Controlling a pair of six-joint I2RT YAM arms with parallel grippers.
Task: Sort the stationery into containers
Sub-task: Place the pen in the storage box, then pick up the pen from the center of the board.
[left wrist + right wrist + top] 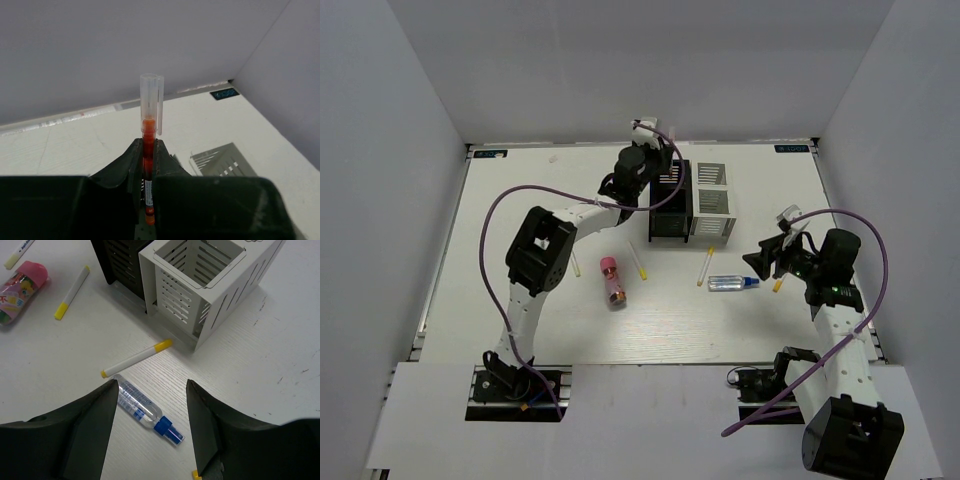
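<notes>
My left gripper [149, 146] is shut on a red pen [148, 131] with a clear cap and holds it upright. In the top view the left gripper [658, 175] is over the black organiser [669, 218], which is joined to the white-grey organiser [712, 202]. My right gripper [152, 387] is open and empty above the clear blue-capped bottle [145, 407], which lies on the table [732, 284]. A white-and-yellow pen [136, 358] lies beside the bottle. The pink-capped tube [612, 280] lies at mid table.
More white-and-yellow pens lie at the left [577, 265], in the middle [639, 262] and by my right gripper [779, 283]. The white-grey organiser [205, 280] stands just beyond the bottle. Grey walls enclose the table on three sides.
</notes>
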